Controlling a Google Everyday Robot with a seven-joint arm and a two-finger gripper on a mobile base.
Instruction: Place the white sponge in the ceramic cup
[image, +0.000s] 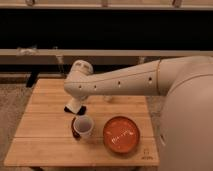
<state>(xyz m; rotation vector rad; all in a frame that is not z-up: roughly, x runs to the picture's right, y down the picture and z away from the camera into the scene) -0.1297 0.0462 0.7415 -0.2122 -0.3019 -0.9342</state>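
Gripper (75, 106) at middle left looks clenched above the cup (83, 126); whether it holds the sponge cannot be told.

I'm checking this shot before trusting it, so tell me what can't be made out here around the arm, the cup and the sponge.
Camera view, the only one:
- Gripper: behind the arm's wrist, above the cup; its tip is in view.
- White sponge: can't be made out for certain; whether the gripper holds it cannot be told.
- Dark object beside the wrist: mostly covered by the arm.
- Inside of the cup: too small to tell its contents.
- Table: right rear part hidden by the arm.
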